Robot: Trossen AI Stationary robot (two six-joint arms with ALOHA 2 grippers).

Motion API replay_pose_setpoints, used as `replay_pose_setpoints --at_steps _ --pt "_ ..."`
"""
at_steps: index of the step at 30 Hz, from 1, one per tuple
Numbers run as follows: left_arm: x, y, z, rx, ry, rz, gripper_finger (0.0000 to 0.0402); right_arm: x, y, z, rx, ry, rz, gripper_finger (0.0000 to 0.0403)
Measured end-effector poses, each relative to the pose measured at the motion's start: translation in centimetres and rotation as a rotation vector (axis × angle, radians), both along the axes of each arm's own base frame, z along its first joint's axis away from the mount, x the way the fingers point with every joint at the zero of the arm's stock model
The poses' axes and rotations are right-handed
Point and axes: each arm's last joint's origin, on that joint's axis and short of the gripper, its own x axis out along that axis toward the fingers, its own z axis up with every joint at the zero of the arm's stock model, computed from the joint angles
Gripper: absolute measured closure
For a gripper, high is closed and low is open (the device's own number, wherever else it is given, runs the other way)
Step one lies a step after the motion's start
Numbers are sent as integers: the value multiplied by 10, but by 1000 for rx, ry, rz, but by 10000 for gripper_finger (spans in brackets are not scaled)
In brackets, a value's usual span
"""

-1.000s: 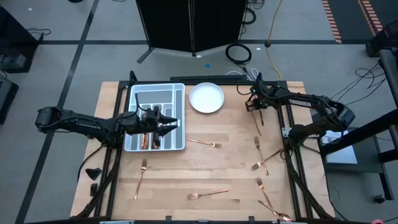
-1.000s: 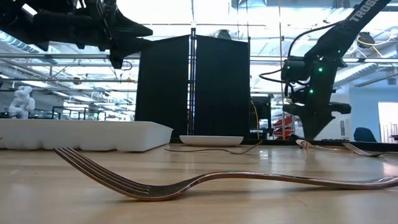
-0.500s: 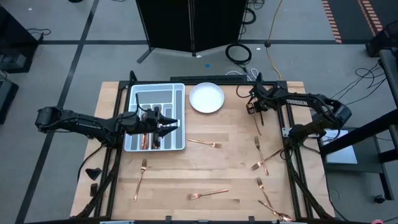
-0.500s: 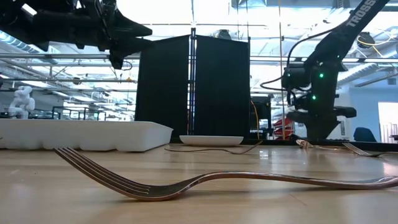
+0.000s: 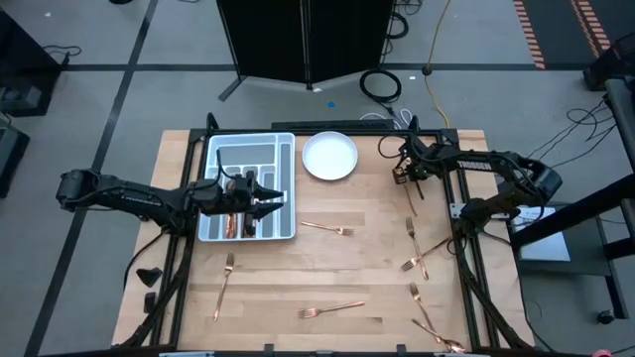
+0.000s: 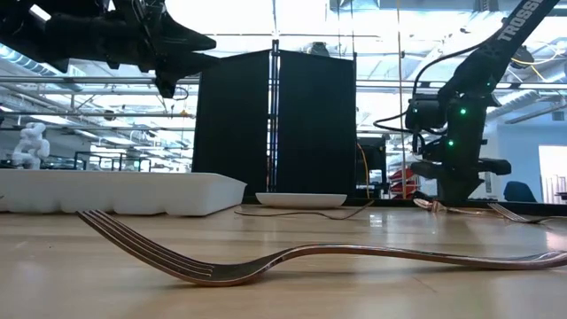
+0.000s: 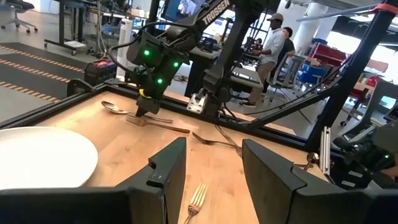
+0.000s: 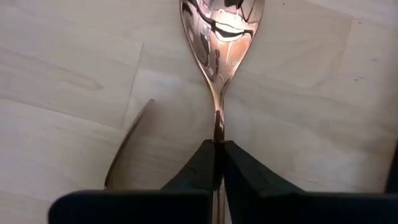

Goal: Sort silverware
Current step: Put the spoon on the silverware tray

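The right gripper [image 8: 219, 163] is pinching the thin neck of a copper spoon [image 8: 221, 37], its two dark fingers [image 8: 194, 167] closing tight on the handle just below the bowl, which is lying against the table [image 8: 56, 93]. A second piece of silverware [image 8: 127, 144] is lying just beside that grip. Seen from above, this gripper [image 5: 409, 173] is working near the table's far right corner, right of the white plate [image 5: 329, 156]. The left gripper [image 5: 276, 198] is hanging with its jaws apart over the grey tray [image 5: 213, 230], where several copper pieces [image 5: 238, 222] are lying. Loose forks [image 5: 329, 229] are lying scattered across the near half of the table.
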Motion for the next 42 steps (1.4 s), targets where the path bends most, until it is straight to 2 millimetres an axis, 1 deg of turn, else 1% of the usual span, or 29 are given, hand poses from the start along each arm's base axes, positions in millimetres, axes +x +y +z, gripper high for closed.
replay_pose_setpoints --at_steps 5,9,14,20,23,27,33,36,39,42 --pt "0 -1 0 -10 2 -7 251 0 2 5 -17 -22 4 388" --pt "0 -4 0 -22 2 -21 251 -4 7 14 -13 -66 22 398" --pt "0 -9 -1 -51 6 -43 251 -7 10 38 -123 -151 38 400" --pt "-1 -18 -3 -55 27 -87 251 -7 22 65 -243 -263 97 401" --pt "0 -20 -2 -77 12 -72 251 -4 30 77 -302 -336 139 401" --pt "8 -21 -5 -122 -25 8 251 10 40 90 -380 -463 208 401" --pt "31 -20 -24 -196 -86 118 251 46 60 108 -480 -735 343 401" --pt "49 -22 -35 -215 -78 149 251 63 73 113 -506 -853 404 401" --pt "72 -24 -38 -212 -63 153 251 78 85 116 -518 -950 448 401" --pt "95 -27 -37 -198 -62 153 251 92 97 115 -526 -1019 478 401"
